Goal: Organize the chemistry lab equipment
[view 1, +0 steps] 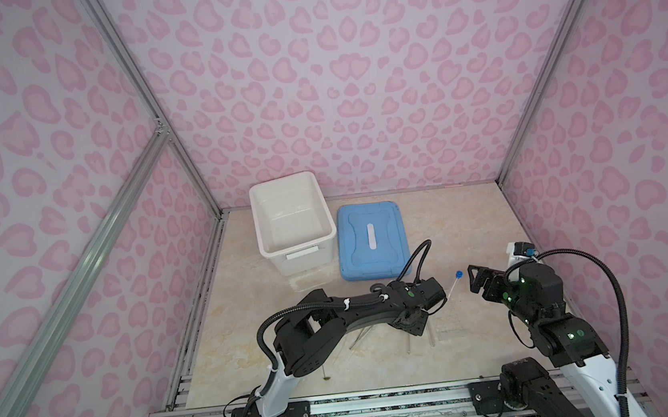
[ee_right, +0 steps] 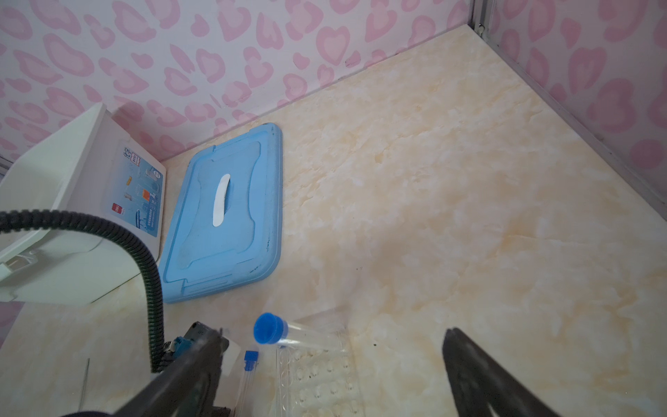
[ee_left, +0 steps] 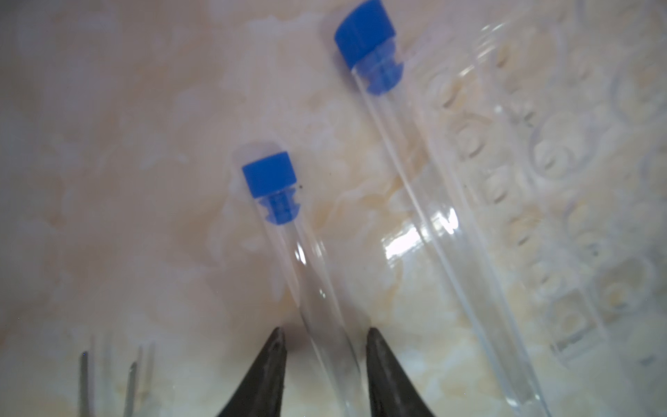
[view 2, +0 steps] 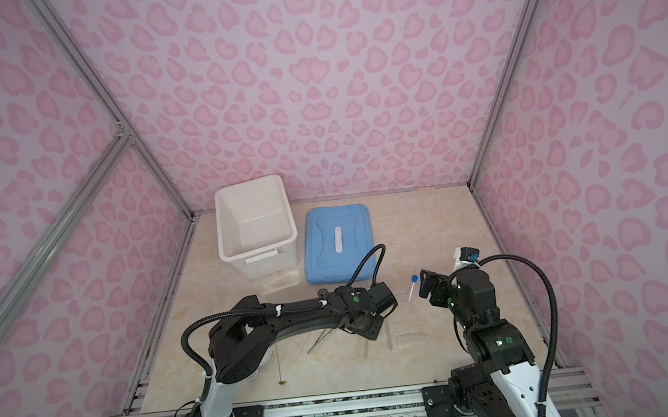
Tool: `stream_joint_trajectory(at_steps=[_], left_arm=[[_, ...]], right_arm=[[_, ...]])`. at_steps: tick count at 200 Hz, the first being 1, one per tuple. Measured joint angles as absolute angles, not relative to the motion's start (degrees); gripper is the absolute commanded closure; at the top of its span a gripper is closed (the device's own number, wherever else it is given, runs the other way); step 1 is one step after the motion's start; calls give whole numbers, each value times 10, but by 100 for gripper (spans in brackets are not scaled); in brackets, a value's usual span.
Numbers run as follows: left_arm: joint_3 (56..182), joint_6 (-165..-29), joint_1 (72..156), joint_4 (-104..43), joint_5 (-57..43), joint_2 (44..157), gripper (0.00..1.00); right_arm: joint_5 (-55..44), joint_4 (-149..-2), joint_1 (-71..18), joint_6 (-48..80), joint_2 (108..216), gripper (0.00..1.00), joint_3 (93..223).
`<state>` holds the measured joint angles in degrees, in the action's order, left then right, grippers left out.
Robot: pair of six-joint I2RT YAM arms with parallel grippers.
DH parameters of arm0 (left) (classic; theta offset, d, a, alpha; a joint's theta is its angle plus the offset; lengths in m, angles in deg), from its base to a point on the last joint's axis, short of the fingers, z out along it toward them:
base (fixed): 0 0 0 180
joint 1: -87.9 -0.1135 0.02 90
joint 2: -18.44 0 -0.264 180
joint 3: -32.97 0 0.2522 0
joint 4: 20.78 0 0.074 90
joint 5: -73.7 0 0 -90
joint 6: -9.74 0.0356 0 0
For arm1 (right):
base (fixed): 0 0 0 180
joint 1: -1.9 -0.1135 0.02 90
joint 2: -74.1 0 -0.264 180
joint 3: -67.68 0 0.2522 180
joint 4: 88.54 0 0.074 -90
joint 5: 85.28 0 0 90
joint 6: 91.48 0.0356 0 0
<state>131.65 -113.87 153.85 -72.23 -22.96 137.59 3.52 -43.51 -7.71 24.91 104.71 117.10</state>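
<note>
Grasp on lying tube, left arm.

Left wrist view: left gripper (ee_left: 326, 335) is partly open. Its jaws straddle the lying tube (ee_left: 306, 281) well down from the blue cap, with thin gaps showing and nothing clamped. Judgement: close slowly and squarely, since the smooth round wall may roll. Second tube (ee_left: 433, 216) lies just beside, along rack (ee_left: 559, 180). Dark tips at frame edge, probably tweezers (ee_left: 83, 379), cut off.

Right wrist view: right gripper (ee_right: 334, 331) wide, empty, near leaning tube (ee_right: 306, 334), whose foot is at the rack.

Both top views: left claw hidden under own wrist; rack and lying tubes faint.
</note>
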Motion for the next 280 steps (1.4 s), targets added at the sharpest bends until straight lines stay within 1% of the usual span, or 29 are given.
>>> stream_joint_trajectory(at_steps=[12, 15, 18, 50, 57, 104, 111, 131, 135, 139, 212, 280], left_arm=[[1308, -1138, 1539, -724, -221, 1369, 61], [1306, -1138, 1539, -724, -220, 1368, 66], [1305, -1138, 1539, -724, -218, 1367, 67], [1282, -1138, 1539, -725, -200, 1352, 69], [1277, -1138, 1539, -725, -197, 1348, 72], [1263, -1143, 1539, -722, -190, 1340, 76], [1263, -1143, 1539, -722, -189, 1340, 79], [1263, -1142, 1539, -722, -188, 1340, 80], [1263, -1142, 1539, -722, -188, 1340, 84], [1263, -1142, 1538, -721, -187, 1340, 85], [1207, -1145, 1518, -685, -170, 1297, 84], [1136, -1123, 1515, -585, -188, 1188, 85]], right_arm=[[33, -436, -77, 249, 1047, 4, 1170], [32, -436, -77, 249, 1048, 4, 1170], [32, -436, -77, 250, 1048, 4, 1169], [32, -435, -77, 253, 1047, 4, 1169], [32, -435, -77, 254, 1046, 5, 1169], [27, -436, -77, 259, 1051, 5, 1169], [27, -436, -77, 259, 1053, 5, 1169], [21, -436, -77, 259, 1059, 5, 1170], [20, -436, -77, 259, 1060, 5, 1170], [18, -436, -77, 259, 1061, 5, 1171], [2, -437, -77, 257, 1068, 6, 1183], [-40, -436, -76, 253, 1088, 7, 1233]])
